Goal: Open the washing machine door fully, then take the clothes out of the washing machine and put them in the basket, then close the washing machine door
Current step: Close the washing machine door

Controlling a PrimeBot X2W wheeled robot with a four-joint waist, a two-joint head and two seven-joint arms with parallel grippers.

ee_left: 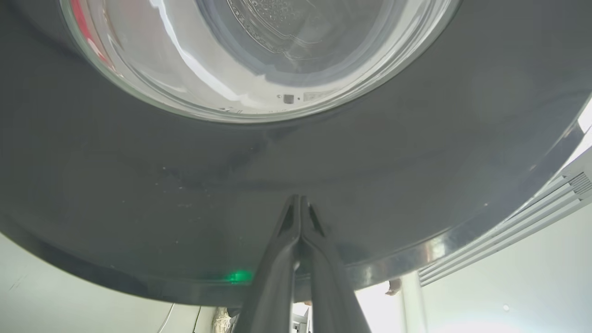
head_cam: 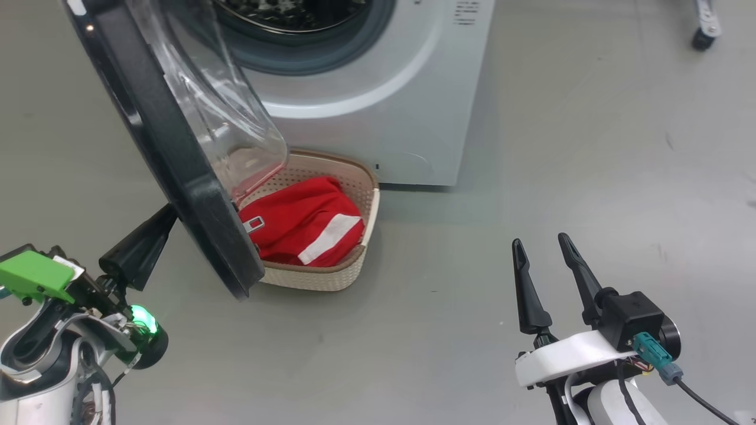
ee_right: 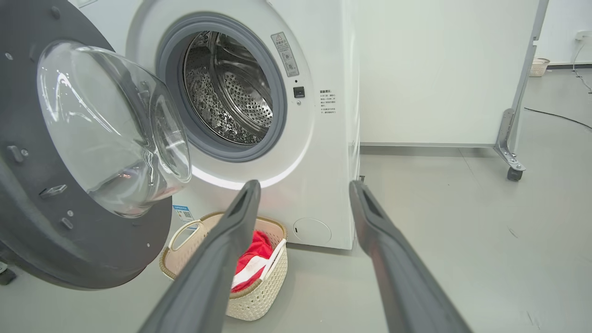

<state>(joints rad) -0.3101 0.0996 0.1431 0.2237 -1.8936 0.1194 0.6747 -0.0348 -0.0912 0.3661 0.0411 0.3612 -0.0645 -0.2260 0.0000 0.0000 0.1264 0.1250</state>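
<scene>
Door (head_cam: 177,165) stands well open, edge-on to the head camera, its glass bowl (ee_right: 111,125) facing the drum (ee_right: 231,92). No garment is visible in the part of the drum that shows. Clothes (head_cam: 307,218) lie in the basket (head_cam: 374,195), which sits on the floor just in front of the washer (head_cam: 384,118) and partly under the bowl. Judged step: closing the door. Left gripper (ee_left: 298,200) is clenched on nothing, its joined tips against the door's dark outer face just below the window. Right gripper (head_cam: 539,239) is released and empty, over bare floor well to the right of the basket. Handling, judged: the door is rigid, fairly heavy and hinged, so it should swing as one piece under a steady push and needs no grasp. The glossy rim looks slippery, so closed tips may skate sideways; press square-on. Best contact is the black rim toward its free edge for leverage. Keep off the glass, which is curved and the more fragile part. The latch probably needs a firm last press. Watch that the bowl clears the basket rim on the swing; I cannot tell the gap between them.
</scene>
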